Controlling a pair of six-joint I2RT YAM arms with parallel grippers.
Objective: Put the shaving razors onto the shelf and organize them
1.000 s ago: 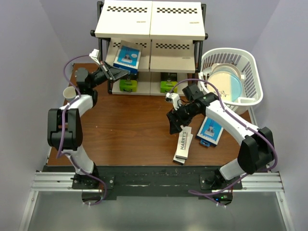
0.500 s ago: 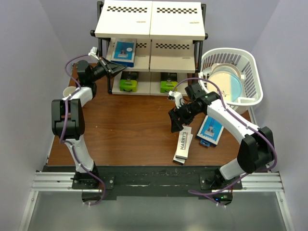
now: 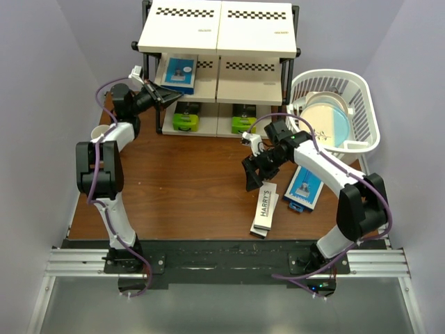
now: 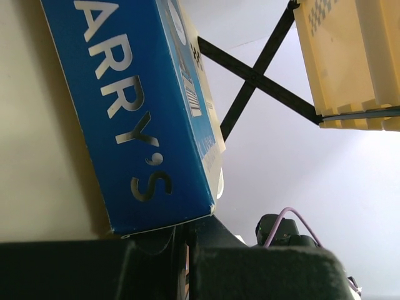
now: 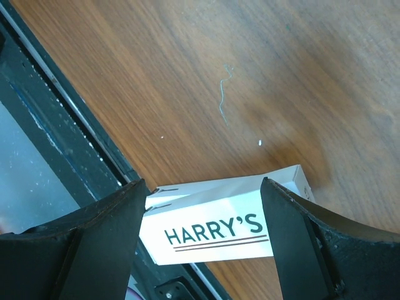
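Observation:
The shelf (image 3: 219,31) stands at the back. My left gripper (image 3: 169,94) is shut on the near edge of a blue-and-white razor box (image 3: 181,73), which lies on the left of the middle tier. In the left wrist view the box (image 4: 144,112) rises from my nearly closed fingers (image 4: 185,228). Two black and lime-green boxes (image 3: 184,118) (image 3: 243,120) sit on the bottom tier. My right gripper (image 3: 250,179) is open above two stacked white HARRY'S boxes (image 3: 265,209). They show between the fingers (image 5: 203,184) in the right wrist view (image 5: 219,228). A second blue-and-white box (image 3: 304,189) lies on the table.
A white plastic basket (image 3: 361,97) with a white-and-blue plate (image 3: 327,120) stands right of the shelf. A paper cup (image 3: 99,132) sits at the table's left edge. The HARRY'S boxes lie close to the table's near edge (image 5: 75,144).
My left gripper has carried the blue-and-white box back and levelled it onto the middle tier. My right gripper has barely moved.

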